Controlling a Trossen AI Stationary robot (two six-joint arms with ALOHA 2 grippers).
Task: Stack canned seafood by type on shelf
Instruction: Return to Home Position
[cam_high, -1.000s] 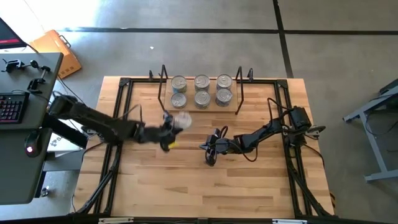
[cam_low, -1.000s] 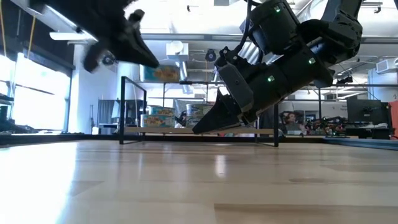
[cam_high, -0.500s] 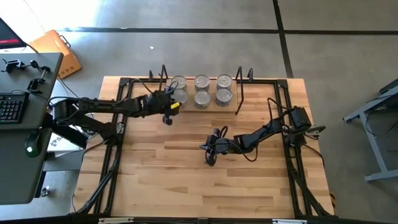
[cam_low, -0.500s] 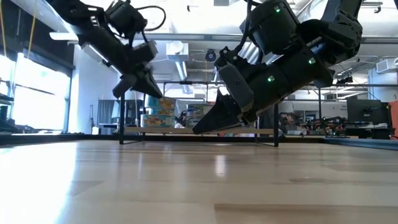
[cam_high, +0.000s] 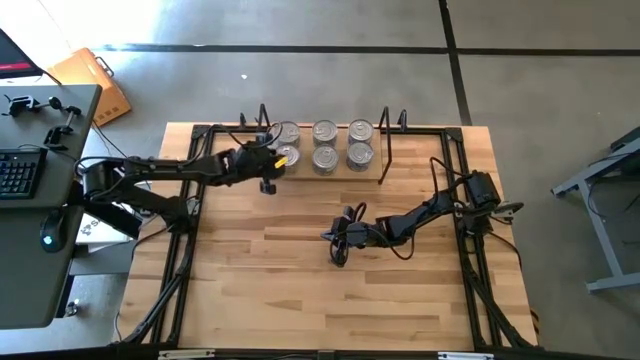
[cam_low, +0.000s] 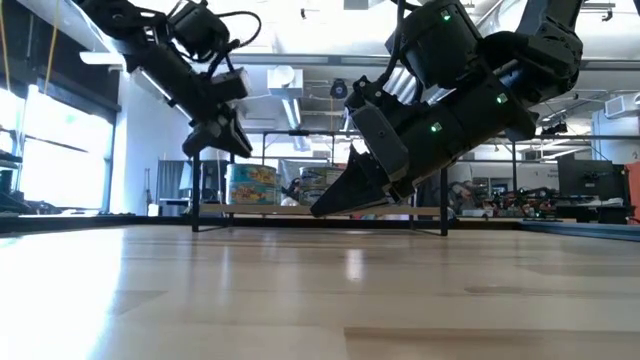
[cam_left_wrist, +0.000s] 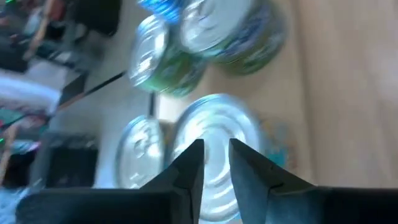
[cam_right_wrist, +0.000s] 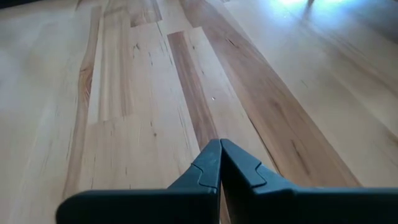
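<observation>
Several round silver-topped tins (cam_high: 323, 145) stand in two rows on the shelf (cam_high: 385, 160), a low wooden board between black wire ends at the table's far edge. My left gripper (cam_high: 272, 162) reaches over the shelf's left end. Its fingers are a little apart (cam_left_wrist: 216, 163) just above the silver top of the near left tin (cam_left_wrist: 214, 134). In the low view that gripper (cam_low: 228, 142) hangs over the left tins (cam_low: 255, 185). My right gripper (cam_high: 335, 240) waits shut (cam_right_wrist: 219, 148) above the middle of the table. My left gripper comes slanting down from the table's left, with its fingertips (cam_left_wrist: 189, 163) over the tin's silver top (cam_left_wrist: 214, 124). I cannot tell whether they touch it. The tin stands upright among the other tins.
The shelf's black wire end frames (cam_high: 262, 130) (cam_high: 388, 140) rise beside the tins. A black metal frame (cam_high: 200, 135) runs around the wooden tabletop (cam_high: 300, 290). A desk with a keyboard (cam_high: 20, 175) stands beyond the table's left edge.
My left gripper has swung from the table's middle toward the far edge, carrying a tin to the shelf's left end, and has turned as it went. The tin now stands among the other tins there.
</observation>
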